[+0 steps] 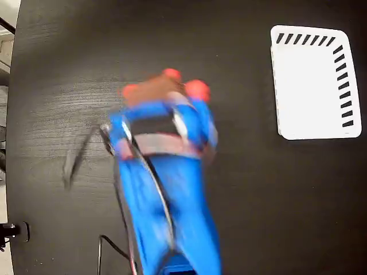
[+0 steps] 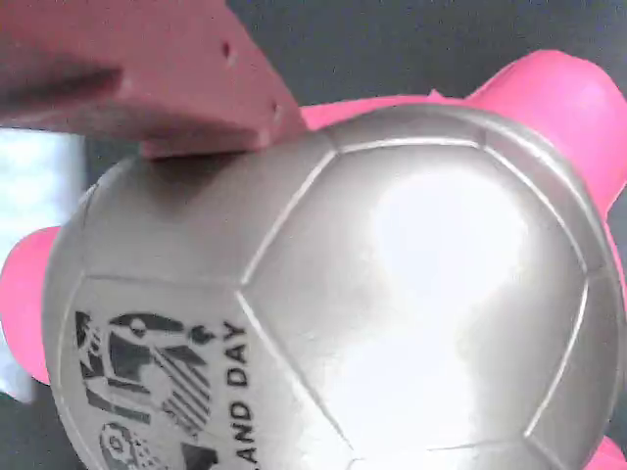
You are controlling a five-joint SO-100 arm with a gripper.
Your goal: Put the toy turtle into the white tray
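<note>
Wrist view: turtle fills the frame

Turtle (image 2: 372, 294) shell sits right under my claw (image 2: 255, 127); one reddish finger (image 2: 147, 78) touches the shell's top edge. Second finger not visible, but I'm clamped on the turtle. Pink feet stick out on both sides.

Fixed view: my arm (image 1: 166, 189) is motion-blurred, turtle (image 1: 163, 86) held at its tip, left of centre above the table (image 1: 246, 200). Tray (image 1: 312, 80) lies well apart, upper right.

Toy turtle (image 1: 163, 86) held in my claw, left of centre above the table (image 1: 252, 195); white tray (image 1: 309, 86) far right, well apart.
</note>
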